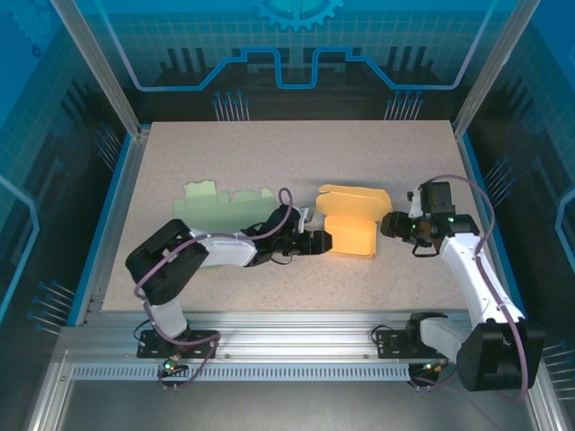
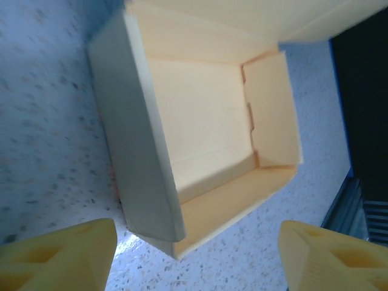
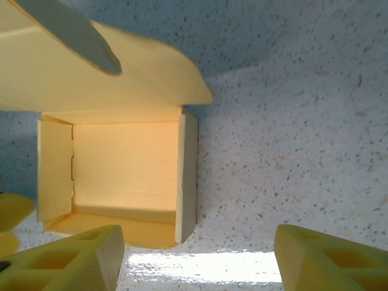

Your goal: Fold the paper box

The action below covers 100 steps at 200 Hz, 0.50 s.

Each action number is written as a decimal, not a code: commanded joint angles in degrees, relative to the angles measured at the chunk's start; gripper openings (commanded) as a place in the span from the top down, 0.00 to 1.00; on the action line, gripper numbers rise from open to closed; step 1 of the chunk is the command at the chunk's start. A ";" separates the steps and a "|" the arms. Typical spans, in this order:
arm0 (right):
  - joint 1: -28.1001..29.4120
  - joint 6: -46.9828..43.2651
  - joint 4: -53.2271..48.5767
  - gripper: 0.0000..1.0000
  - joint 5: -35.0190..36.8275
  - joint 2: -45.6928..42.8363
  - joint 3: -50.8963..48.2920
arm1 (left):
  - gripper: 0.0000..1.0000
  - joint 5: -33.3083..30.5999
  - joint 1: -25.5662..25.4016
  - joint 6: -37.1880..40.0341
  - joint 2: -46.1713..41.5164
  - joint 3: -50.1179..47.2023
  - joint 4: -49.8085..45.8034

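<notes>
- Speckled beige table (image 1: 269, 153) sits inside a blue-lit enclosure, with both arms reaching over it from the near edge.
- The yellow paper box (image 1: 352, 229) rests near the table's middle. Its four walls stand up and its lid flap (image 1: 355, 196) lies open toward the far side.
- A flat pale green cut-out sheet (image 1: 225, 205) lies on the table to the left of the box, apart from it.
- The left gripper (image 1: 316, 241) hovers just beside the box's left wall. In the left wrist view its yellow fingers (image 2: 66, 257) are spread wide and hold nothing, with the box (image 2: 206, 121) just ahead of them.
- The right gripper (image 1: 393, 224) is near the box's right side. Its fingers (image 3: 73, 260) are also wide apart and empty, and the box (image 3: 121, 163) sits ahead and to the left.
</notes>
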 commanded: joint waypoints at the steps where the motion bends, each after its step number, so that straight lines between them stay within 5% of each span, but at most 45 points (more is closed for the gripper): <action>1: 1.01 -2.40 -0.35 0.31 1.21 -0.41 2.85 | 0.24 -7.71 2.71 7.77 -7.19 1.53 -6.26; 43: 1.04 -3.45 1.04 0.28 5.91 0.54 4.46 | 0.20 -7.20 7.86 25.96 -6.95 6.62 -11.80; 100: -0.28 -4.72 3.74 0.24 6.34 6.18 6.96 | 0.19 -4.34 8.08 42.34 2.62 18.08 -17.43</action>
